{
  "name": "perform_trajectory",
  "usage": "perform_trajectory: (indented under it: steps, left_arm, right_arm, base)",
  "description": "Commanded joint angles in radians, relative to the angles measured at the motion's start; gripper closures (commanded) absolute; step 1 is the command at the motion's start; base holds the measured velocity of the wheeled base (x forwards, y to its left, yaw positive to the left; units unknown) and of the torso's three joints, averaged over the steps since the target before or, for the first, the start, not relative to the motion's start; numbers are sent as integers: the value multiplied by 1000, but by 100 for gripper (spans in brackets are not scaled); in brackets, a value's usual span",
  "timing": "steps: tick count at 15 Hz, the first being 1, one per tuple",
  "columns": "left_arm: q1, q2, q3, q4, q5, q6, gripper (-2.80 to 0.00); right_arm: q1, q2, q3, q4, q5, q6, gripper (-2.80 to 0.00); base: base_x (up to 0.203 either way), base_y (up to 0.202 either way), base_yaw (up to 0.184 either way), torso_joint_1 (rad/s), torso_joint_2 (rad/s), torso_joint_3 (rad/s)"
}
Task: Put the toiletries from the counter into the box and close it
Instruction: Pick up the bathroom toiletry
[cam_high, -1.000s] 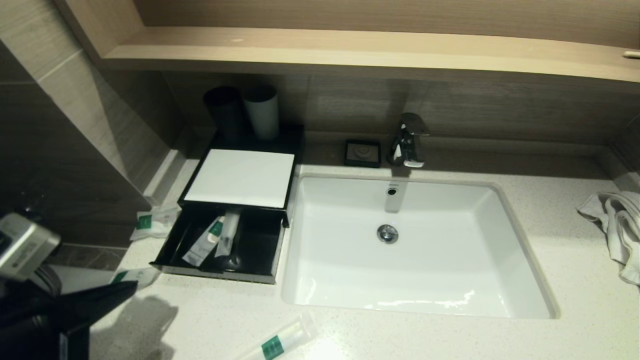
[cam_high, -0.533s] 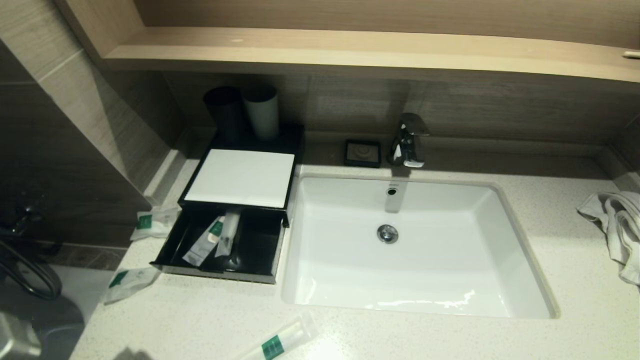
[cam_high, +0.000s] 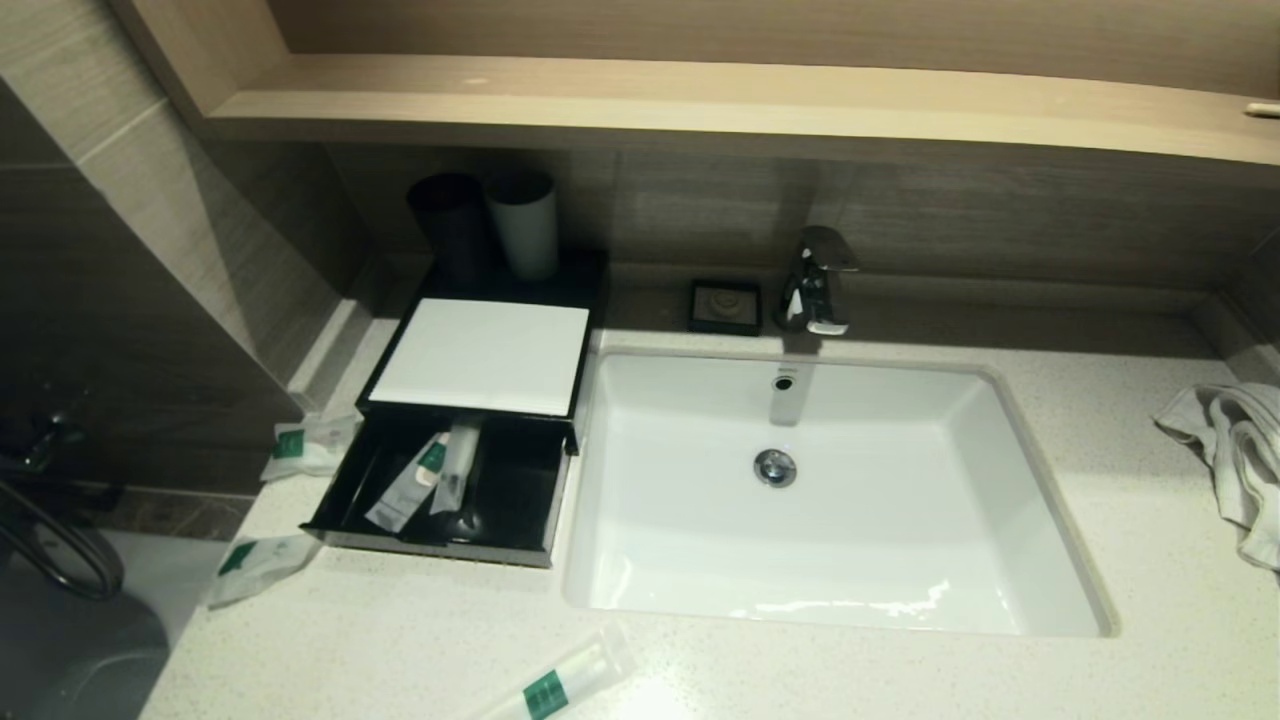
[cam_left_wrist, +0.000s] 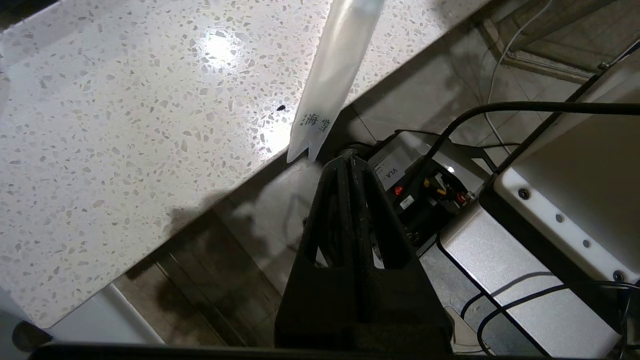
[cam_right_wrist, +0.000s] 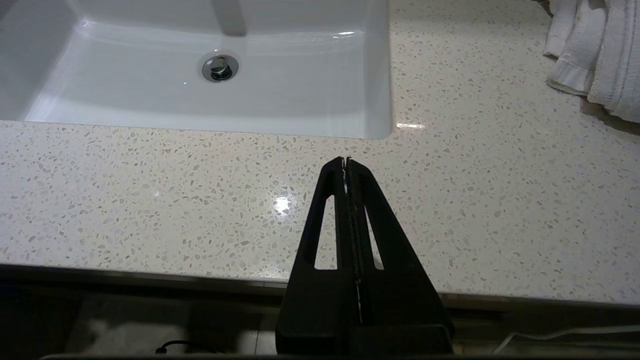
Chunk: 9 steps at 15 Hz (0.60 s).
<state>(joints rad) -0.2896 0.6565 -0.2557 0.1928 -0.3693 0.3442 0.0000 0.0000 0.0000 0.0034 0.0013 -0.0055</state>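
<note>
On the speckled stone worktop two flat white sachets lie left of my glossy black box, whose open drawer holds what look like two slim packets. A long clear-wrapped tube rests at the front edge. My left end effector is clenched empty beyond that edge; my right end effector, clenched too, hangs before the white basin.

Speckled counter carries black box at 9 o'clock of the sink, three sachets at the box's 9, 7 and 5 o'clock, soap dish at 12, towel at 3.
</note>
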Motion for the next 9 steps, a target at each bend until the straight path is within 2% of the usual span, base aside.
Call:
perform_trajectory:
  steps: [1, 5, 9]
  left_arm:
    - [1, 37, 7, -2, 0, 7, 0]
    - [1, 130, 7, -17, 4, 11, 0]
    - [-18, 247, 19, -94, 8, 29, 0]
  right_arm:
    - [0, 0, 0, 0, 0, -1, 0]
    - [0, 0, 0, 0, 0, -1, 0]
    - [0, 0, 0, 0, 0, -1, 0]
  base:
    - [0, 0, 0, 0, 0, 0]
    - [0, 0, 0, 0, 0, 0]
    - [0, 0, 0, 0, 0, 0]
